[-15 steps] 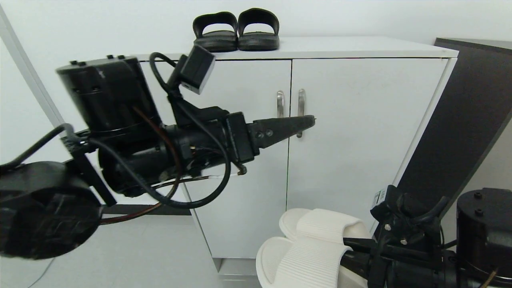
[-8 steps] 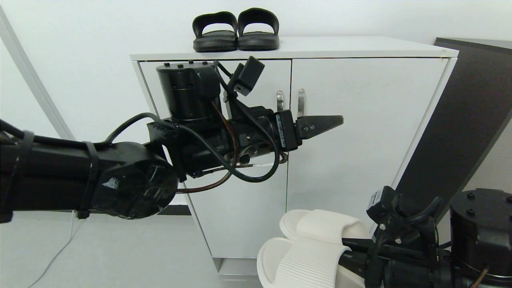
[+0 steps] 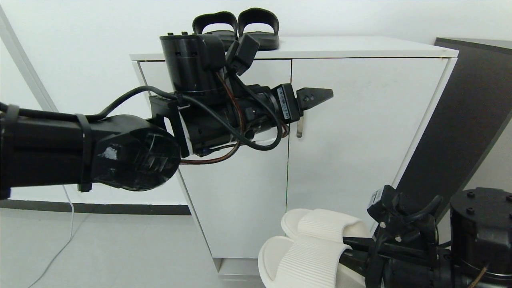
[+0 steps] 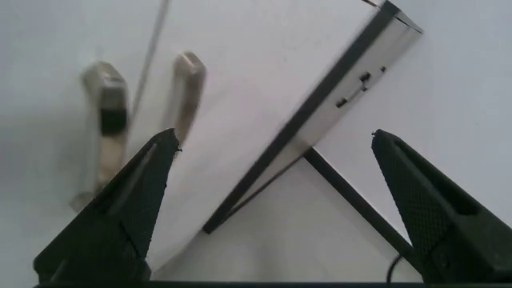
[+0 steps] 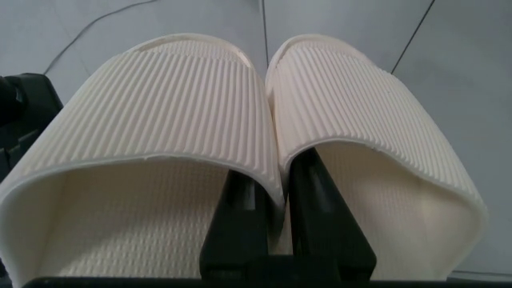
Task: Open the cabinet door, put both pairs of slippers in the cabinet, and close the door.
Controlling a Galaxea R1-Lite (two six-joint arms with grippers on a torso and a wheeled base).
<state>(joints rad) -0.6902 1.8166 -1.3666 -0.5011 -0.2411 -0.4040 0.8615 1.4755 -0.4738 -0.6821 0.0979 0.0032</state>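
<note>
One white cabinet point(image 3: 360, 47) is standing with both doors point(image 3: 360, 140) shut, two black slippers point(image 3: 265, 43) sitting on top. My right pincer point(image 5: 278, 228) is apparently clamping two white slippers point(image 5: 168, 104) low before it. My left pincer point(image 4: 274, 140), fingers point(image 4: 120, 216) apart, is hovering by two handles point(image 4: 187, 88).

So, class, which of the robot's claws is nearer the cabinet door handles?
Left. The left claw is open, level with the handles and just in front of them. The right claw is low down before the cabinet, holding the white slippers.

first slipper pair point(image 3: 259, 14) on cabinet point(image 3: 360, 120) | second slipper pair point(image 3: 320, 236) before cabinet, right
</note>
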